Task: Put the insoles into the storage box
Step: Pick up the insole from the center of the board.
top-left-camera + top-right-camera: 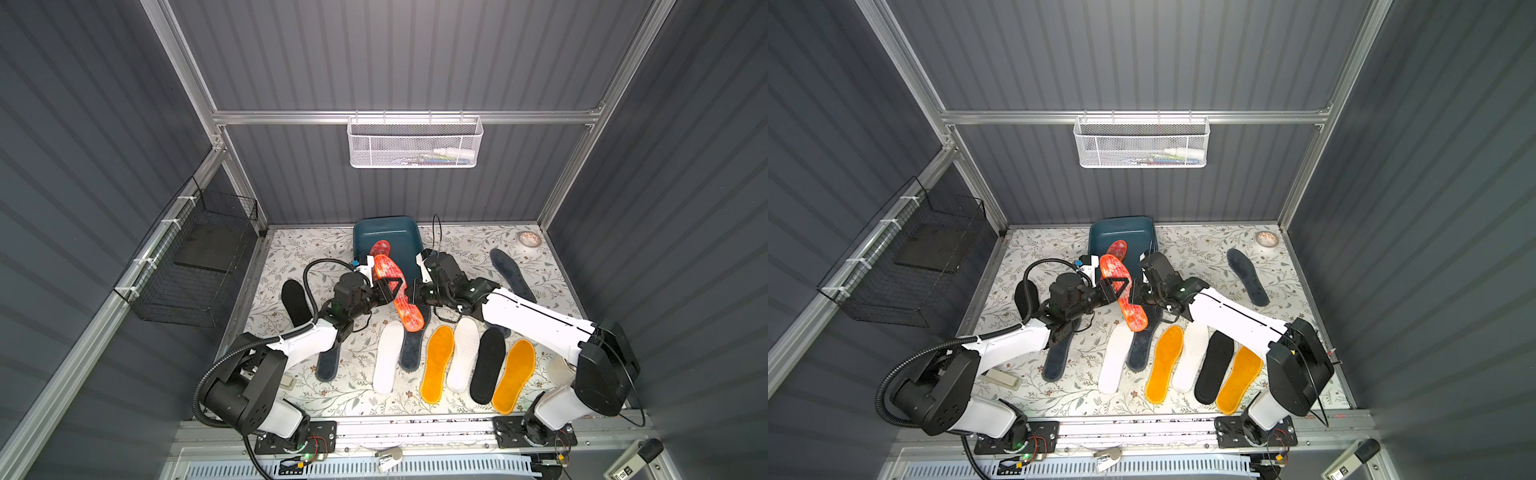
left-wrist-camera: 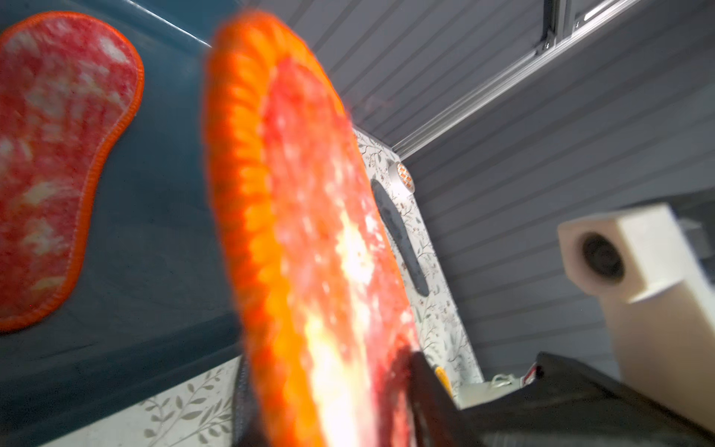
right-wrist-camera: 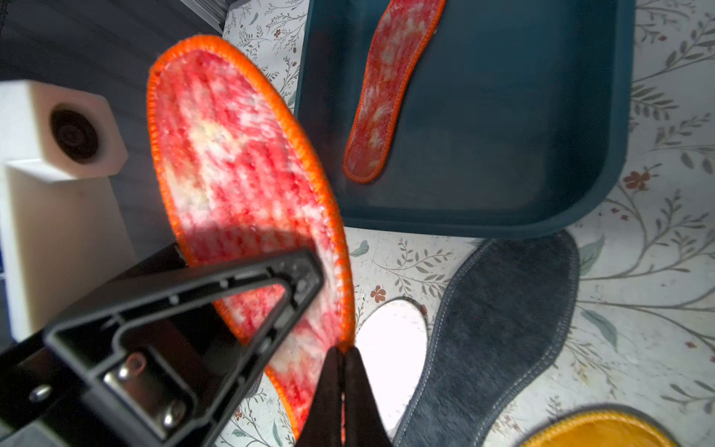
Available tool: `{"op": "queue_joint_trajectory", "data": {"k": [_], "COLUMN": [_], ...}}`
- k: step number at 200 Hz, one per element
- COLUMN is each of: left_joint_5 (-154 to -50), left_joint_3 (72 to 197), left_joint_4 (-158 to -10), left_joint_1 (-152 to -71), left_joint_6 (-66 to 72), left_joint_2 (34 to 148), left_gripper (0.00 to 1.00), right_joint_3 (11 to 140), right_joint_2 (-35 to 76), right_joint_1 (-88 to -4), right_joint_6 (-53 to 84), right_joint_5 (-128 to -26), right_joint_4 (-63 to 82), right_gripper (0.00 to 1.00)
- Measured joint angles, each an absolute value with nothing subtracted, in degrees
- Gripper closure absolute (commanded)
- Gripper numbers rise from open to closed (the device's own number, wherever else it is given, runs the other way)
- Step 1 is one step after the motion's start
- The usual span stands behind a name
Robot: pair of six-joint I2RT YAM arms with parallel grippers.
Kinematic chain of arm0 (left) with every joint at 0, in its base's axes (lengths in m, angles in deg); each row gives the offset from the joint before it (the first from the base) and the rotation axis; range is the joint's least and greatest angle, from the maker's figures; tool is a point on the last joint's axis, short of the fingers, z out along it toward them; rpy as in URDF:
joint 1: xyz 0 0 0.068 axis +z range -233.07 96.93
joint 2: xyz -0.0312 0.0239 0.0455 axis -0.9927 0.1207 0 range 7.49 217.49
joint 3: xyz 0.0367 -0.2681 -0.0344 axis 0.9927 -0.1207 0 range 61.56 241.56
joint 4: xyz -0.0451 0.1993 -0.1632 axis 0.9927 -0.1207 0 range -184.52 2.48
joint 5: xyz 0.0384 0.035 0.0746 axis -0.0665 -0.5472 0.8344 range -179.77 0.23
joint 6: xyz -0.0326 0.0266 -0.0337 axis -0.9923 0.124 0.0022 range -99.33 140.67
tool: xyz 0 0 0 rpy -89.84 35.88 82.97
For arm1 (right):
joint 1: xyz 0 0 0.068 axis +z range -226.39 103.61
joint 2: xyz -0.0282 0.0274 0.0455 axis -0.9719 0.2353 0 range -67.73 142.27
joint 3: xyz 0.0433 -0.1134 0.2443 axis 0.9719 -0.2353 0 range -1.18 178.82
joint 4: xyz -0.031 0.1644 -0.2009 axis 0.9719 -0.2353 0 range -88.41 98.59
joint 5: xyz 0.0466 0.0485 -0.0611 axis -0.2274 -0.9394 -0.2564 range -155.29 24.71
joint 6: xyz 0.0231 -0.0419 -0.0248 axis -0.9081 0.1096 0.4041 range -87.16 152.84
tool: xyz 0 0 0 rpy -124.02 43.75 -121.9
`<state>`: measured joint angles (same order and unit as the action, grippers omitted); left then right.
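Insoles seen: 2 red-orange, 4 grey-blue insoles (image 1: 511, 274), 2 black insoles (image 1: 488, 365), 2 white insoles (image 1: 388, 357), 2 yellow insoles (image 1: 436, 363).

Left end effector (image 1: 392, 286) & right end effector (image 3: 342, 358) both clamp 1 held red insole (image 1: 384, 268) up in the air, left at its middle, right on its edge.

Storage box (image 1: 399, 235) sits just past them w/ the other red insole (image 1: 379, 248) inside, on the left end effector's side. The rest of the box floor is bare.

Most others lie on the surface (image 1: 324, 245) on the near side of both.

Mottled red-orange fuzzy cloth insole (image 3: 240, 162) with rough stitched edge, smooth faintly glossy teal plastic storage box (image 3: 503, 135), plush dark grey-blue fabric insole (image 3: 503, 317), matt floral-printed worktop (image 3: 406, 263), white metal mesh basket (image 1: 413, 143)
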<state>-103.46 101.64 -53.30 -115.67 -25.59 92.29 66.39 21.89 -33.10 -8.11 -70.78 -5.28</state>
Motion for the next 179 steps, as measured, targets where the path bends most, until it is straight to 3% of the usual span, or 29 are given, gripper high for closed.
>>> {"op": "queue_joint_trajectory", "data": {"k": [18,41,82,121,179], "left_joint_5": [-103.75,-103.75,-105.76,-115.27,-127.33], "left_joint_3": [101.64,101.64,101.61,101.57,101.64], "left_joint_4": [-52.78,-52.88,-53.13,-49.10,-41.72], "left_joint_1": [-115.67,-115.89,-114.07,-109.40,-108.37], "left_joint_6": [-25.96,-25.90,-24.41,-24.83,-27.97], "left_joint_2": [92.26,91.98,88.22,88.16,93.12], "left_gripper": [1.00,1.00,1.00,1.00,1.00], "right_joint_3": [65.19,62.61,52.06,41.21,39.36], "right_joint_2": [21.78,19.64,7.36,0.58,7.55], "right_joint_1": [-33.10,-33.43,-39.59,-49.23,-49.74], "right_joint_6": [-8.40,-8.59,-7.87,-9.53,-14.34], "right_joint_5": [-71.07,-71.37,-76.05,-86.26,-102.06], "right_joint_4": [-4.43,-3.07,4.40,16.07,34.46], "right_gripper": [0.87,0.65,0.34,0.27,0.30]}}
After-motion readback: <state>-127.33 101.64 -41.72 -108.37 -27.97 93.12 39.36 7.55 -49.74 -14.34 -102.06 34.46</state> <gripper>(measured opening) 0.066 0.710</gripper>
